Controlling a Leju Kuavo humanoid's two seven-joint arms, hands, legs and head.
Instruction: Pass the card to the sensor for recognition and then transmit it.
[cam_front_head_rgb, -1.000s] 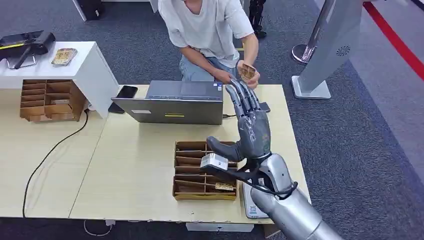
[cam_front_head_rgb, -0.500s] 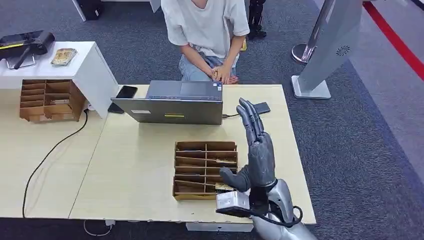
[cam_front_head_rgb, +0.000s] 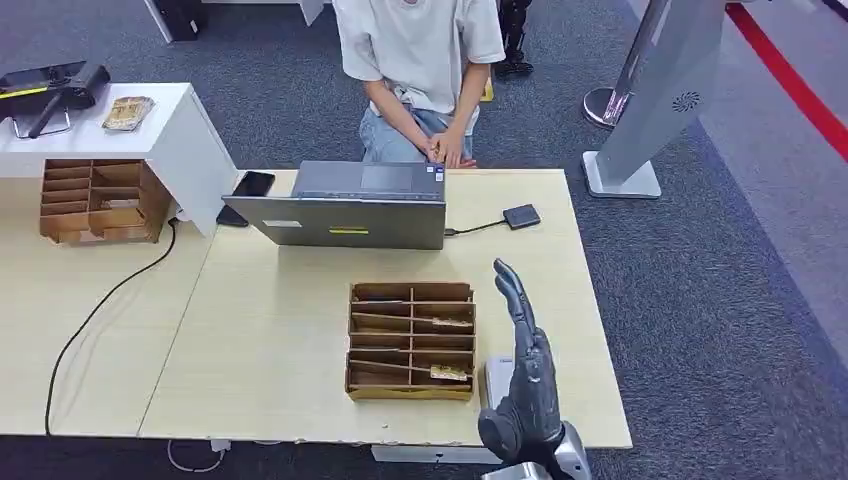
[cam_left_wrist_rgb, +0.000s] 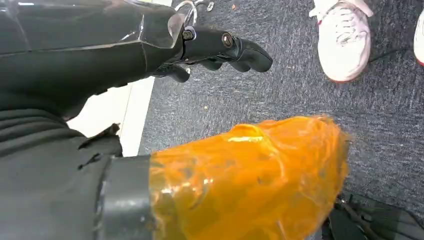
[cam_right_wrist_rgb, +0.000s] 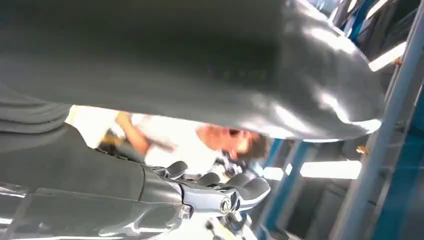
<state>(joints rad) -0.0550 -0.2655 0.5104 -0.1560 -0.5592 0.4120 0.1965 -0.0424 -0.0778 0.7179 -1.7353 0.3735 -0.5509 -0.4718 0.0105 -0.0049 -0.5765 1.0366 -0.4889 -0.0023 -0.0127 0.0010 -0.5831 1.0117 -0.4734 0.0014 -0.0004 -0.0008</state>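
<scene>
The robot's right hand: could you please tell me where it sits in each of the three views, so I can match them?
Head view: right hand at the bottom, right of centre, fingers straight, above the table's near edge.
Right wrist view: along the lower left, fingers reaching toward the centre.
Left wrist view: not in it; the hand there is the left hand.
Shared landmark: the person in a pale shirt, seen beyond the fingers in the right wrist view.

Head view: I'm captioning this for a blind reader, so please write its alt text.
The right robot hand hovers empty, fingers extended, over the near edge of a wooden table, beside a cardboard divider tray. Beyond it sit a laptop, a small black sensor and a seated person.
</scene>
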